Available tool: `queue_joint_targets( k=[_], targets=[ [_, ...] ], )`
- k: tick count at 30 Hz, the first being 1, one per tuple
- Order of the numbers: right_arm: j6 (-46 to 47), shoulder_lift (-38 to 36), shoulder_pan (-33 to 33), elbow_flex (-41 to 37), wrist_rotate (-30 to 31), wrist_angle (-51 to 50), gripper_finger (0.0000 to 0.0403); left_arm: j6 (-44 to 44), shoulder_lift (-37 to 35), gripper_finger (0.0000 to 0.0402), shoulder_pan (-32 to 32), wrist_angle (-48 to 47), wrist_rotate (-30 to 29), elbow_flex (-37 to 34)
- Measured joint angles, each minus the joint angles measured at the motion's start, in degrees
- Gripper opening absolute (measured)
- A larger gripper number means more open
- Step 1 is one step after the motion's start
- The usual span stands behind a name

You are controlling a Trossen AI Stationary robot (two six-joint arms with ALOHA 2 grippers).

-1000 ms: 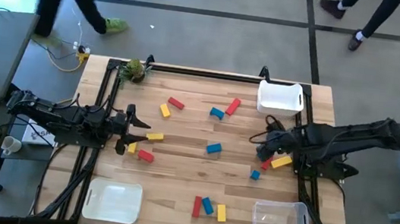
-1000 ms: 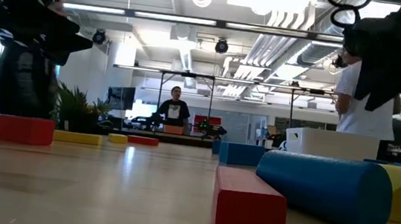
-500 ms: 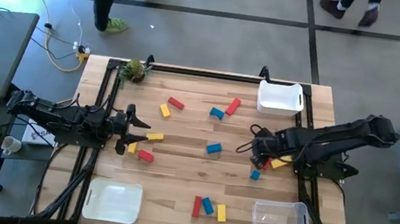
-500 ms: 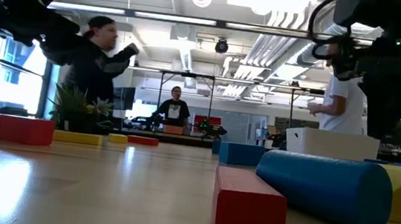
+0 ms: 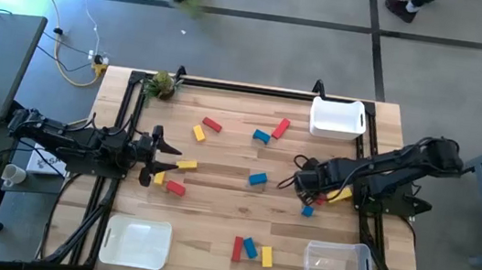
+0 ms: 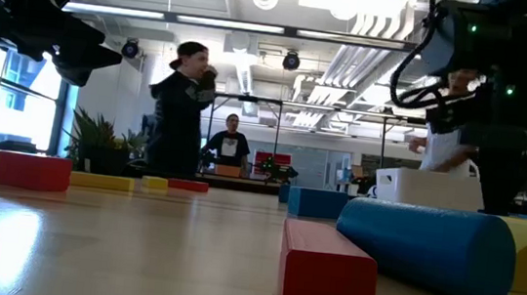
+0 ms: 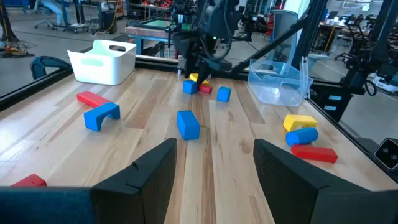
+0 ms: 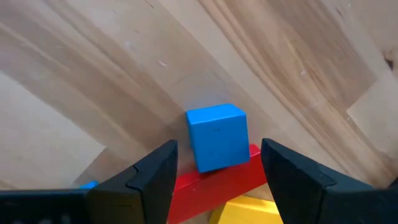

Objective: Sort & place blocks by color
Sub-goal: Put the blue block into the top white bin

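Observation:
Red, yellow and blue blocks lie scattered on the wooden table (image 5: 213,210). My right gripper (image 8: 219,152) points down at the table's right middle (image 5: 301,185), open, its fingers on either side of a blue cube (image 8: 216,135) without touching it. The cube stands against a red bar (image 8: 211,180) with a yellow block (image 8: 239,213) beside it. This group also shows in the left wrist view (image 7: 190,86). My left gripper (image 7: 214,165) waits open and empty at the table's left edge (image 5: 160,155), next to a yellow bar (image 5: 187,163) and a red block (image 5: 176,187).
A white bin (image 5: 338,117) stands at the far right, a clear bin (image 5: 338,267) at the near right and a white tray (image 5: 136,242) at the near left. A green leafy clump (image 5: 162,84) sits at the far left corner. People show in the room behind.
My right gripper has moved a little toward the table's left edge and down over the blue cube, staying open. A person has walked past beyond the table's far edge.

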Motion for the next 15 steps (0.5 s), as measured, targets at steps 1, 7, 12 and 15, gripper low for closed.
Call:
queue_joint_targets(
  k=[1, 7, 12, 15],
  targets=[
    [0.1, 0.7, -0.1, 0.0, 0.2, 0.2, 0.0217, 0.0, 0.0, 0.0202, 0.0, 0.0, 0.0, 0.0],
    [-0.1, 4.3, -1.9, 0.0, 0.1, 2.7, 0.0217, 0.0, 0.0, 0.0202, 0.0, 0.0, 0.0, 0.0],
    [-0.3, 5.4, -3.5, 0.0, -1.8, 3.1, 0.0205, 0.0, 0.0, 0.0202, 0.0, -0.2, 0.0, 0.0],
    [-1.1, 5.4, -4.3, 0.0, -4.0, 3.1, 0.0175, -0.1, 0.0, 0.0202, 0.0, -0.4, 0.0, 0.0]
  ],
)
